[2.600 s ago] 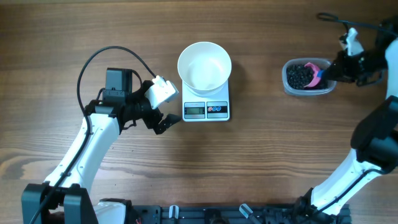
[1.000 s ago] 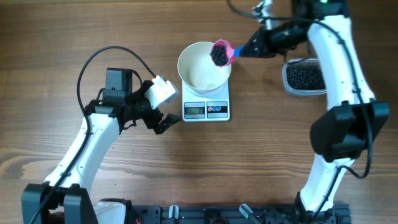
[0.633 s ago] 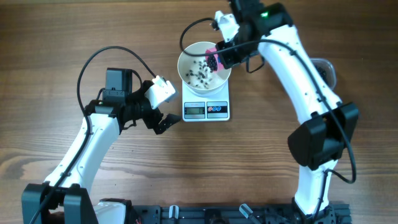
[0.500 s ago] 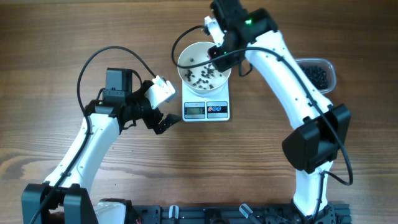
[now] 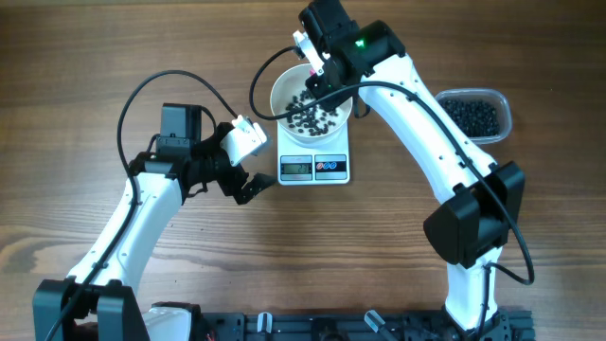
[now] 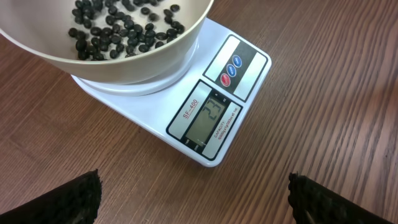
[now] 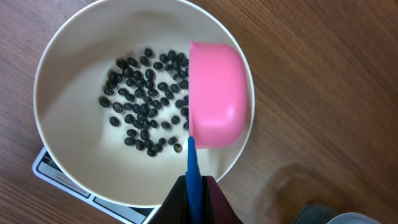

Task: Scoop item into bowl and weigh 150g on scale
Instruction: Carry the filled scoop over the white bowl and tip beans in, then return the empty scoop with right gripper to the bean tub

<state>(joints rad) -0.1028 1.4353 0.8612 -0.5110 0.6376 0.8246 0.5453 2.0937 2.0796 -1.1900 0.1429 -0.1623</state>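
Right gripper [image 7: 193, 186] is clamped shut on the blue handle [image 7: 192, 163] of a pink scoop [image 7: 216, 93], over the right side of the bowl [image 7: 68, 74]. The scoop is turned over: its rounded outside faces the wrist camera and its mouth faces down into the bowl. Beans [image 7: 140, 118] lie loose across the bowl floor in a thin scatter, with white showing between them. The bowl sits on the scale [image 5: 314, 168], covering the back part of its platform and leaving the display strip free at the front. In the left wrist view the display [image 6: 210, 118] shows two digits, which look like 23, with red and blue buttons [image 6: 233, 68] beside it. Left gripper [image 5: 258, 163] has its jaws wide apart with nothing between them. It is low over the table [image 5: 95, 57], just left of the scale and not touching it, and its dark fingertips [image 6: 62, 202] show at the bottom corners of its own view. Overhead, the right arm reaches across to the bowl from the right. A clear container [image 5: 505, 99] with more beans in it stands well apart on the right side of the table.
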